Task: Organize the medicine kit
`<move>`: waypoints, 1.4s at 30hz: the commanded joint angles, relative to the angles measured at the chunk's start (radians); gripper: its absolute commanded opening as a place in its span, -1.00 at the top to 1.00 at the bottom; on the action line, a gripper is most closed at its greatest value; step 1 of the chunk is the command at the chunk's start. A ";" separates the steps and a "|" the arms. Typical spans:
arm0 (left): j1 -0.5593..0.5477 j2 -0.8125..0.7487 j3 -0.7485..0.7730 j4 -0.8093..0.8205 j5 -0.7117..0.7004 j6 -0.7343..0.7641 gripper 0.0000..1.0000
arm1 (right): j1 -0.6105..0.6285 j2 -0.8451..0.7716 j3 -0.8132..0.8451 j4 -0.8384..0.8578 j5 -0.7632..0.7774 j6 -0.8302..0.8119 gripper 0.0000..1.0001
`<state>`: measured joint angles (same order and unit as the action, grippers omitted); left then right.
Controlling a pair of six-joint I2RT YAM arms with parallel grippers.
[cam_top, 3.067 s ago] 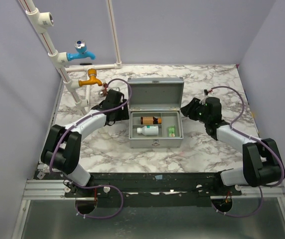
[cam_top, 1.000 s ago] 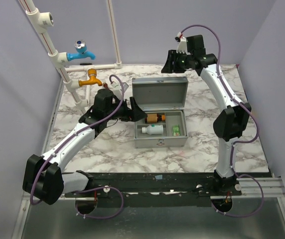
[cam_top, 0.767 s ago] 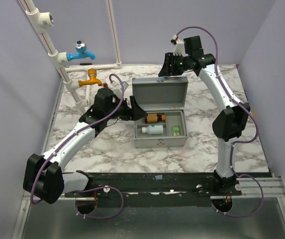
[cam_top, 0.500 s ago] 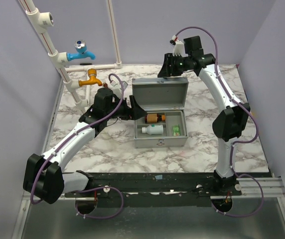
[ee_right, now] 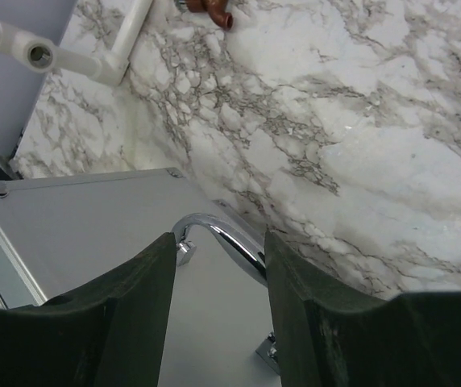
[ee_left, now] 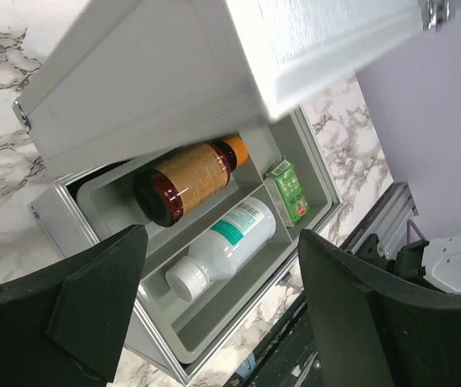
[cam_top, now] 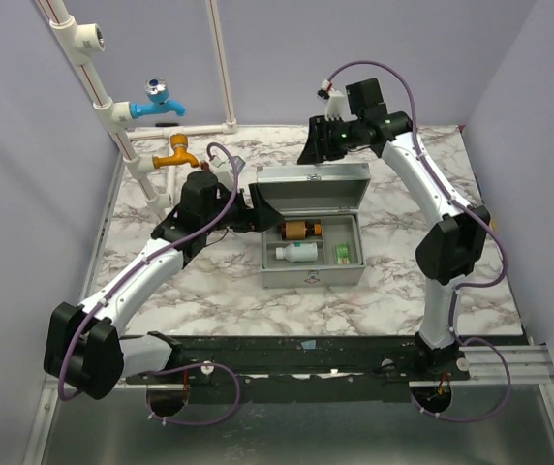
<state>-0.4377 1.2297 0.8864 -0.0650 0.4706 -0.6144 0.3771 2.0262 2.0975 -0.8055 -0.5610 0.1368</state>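
Note:
The medicine kit, a grey metal box, stands mid-table with its lid tipped part way forward over the tray. In the tray lie an amber bottle, a white bottle and a small green box. My left gripper is open at the kit's left end; its wrist view shows the amber bottle, white bottle and green box under the lid. My right gripper is behind the lid, open, its fingers astride the silver handle on the lid.
White pipes with a blue tap and an orange tap stand at the back left. Purple walls close in the marble table on three sides. A pipe elbow shows in the right wrist view.
My right arm rose from beside the kit to behind the lid and came down over the handle. The lid tipped forward from upright. The kit shifted slightly right.

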 commanded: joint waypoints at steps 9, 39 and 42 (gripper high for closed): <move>0.008 -0.124 -0.072 -0.007 -0.051 -0.019 -0.56 | 0.069 -0.172 -0.202 0.057 0.025 0.018 -0.01; 0.002 -0.273 -0.287 -0.035 -0.101 -0.076 -0.56 | 0.105 -0.459 -0.699 0.370 0.196 0.168 -0.03; 0.001 -0.282 -0.307 -0.032 -0.103 -0.081 -0.56 | 0.107 -0.470 -0.732 0.384 0.201 0.174 -0.03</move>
<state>-0.4343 0.9764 0.6006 -0.1085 0.4023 -0.6853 0.4789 1.5791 1.4113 -0.4599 -0.4187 0.2882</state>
